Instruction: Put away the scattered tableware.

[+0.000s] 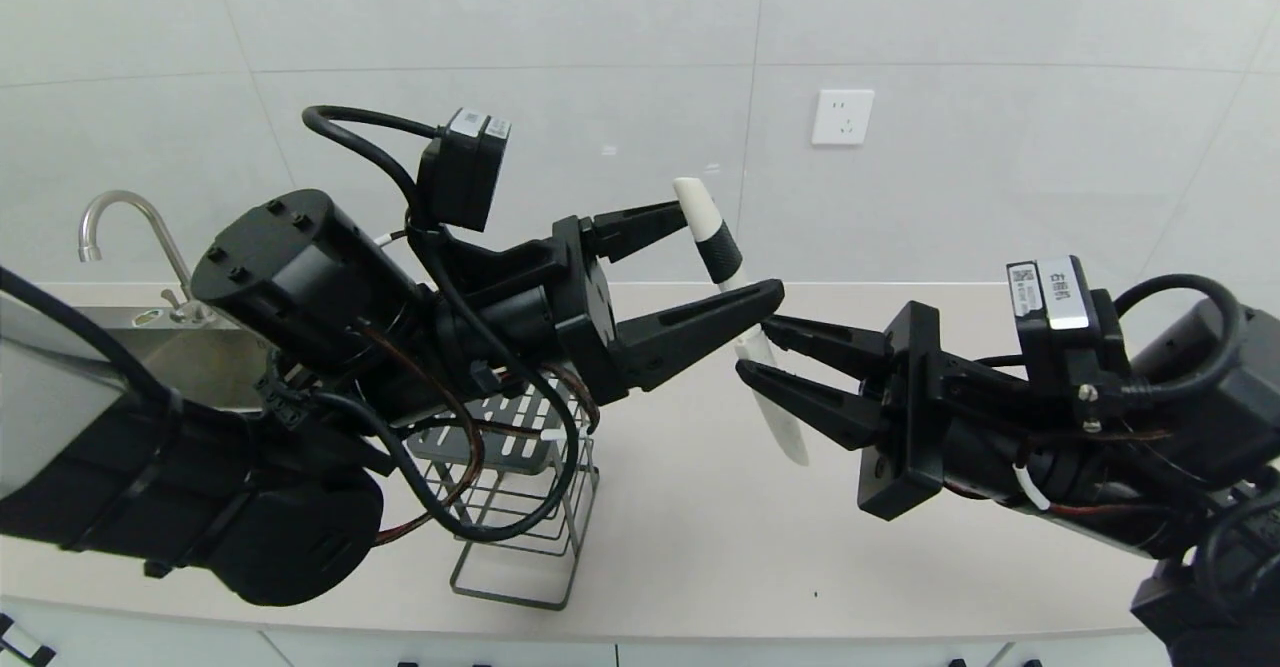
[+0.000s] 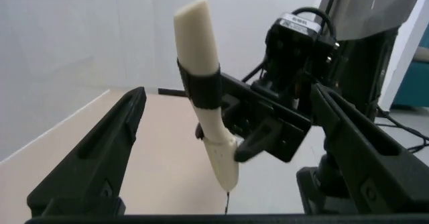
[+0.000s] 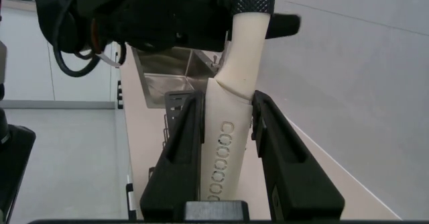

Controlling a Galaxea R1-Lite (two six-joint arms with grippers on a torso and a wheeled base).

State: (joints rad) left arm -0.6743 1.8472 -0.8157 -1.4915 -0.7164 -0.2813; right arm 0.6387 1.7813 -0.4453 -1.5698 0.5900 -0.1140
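A white knife (image 1: 712, 237) with a black grip band and a white sheathed blade hangs tilted in the air above the counter. My right gripper (image 1: 757, 347) is shut on its blade part; in the right wrist view the fingers (image 3: 182, 150) press the white blade (image 3: 228, 143) from both sides. My left gripper (image 1: 725, 255) is open, one finger on each side of the handle and black band. In the left wrist view the knife (image 2: 201, 83) stands between the spread fingers (image 2: 100, 157), touching neither.
A wire cutlery rack (image 1: 530, 507) stands on the beige counter (image 1: 700, 547) below my left arm, near the front edge. A steel sink (image 1: 200, 357) with a faucet (image 1: 120, 217) lies at the left. A wall socket (image 1: 842, 115) is behind.
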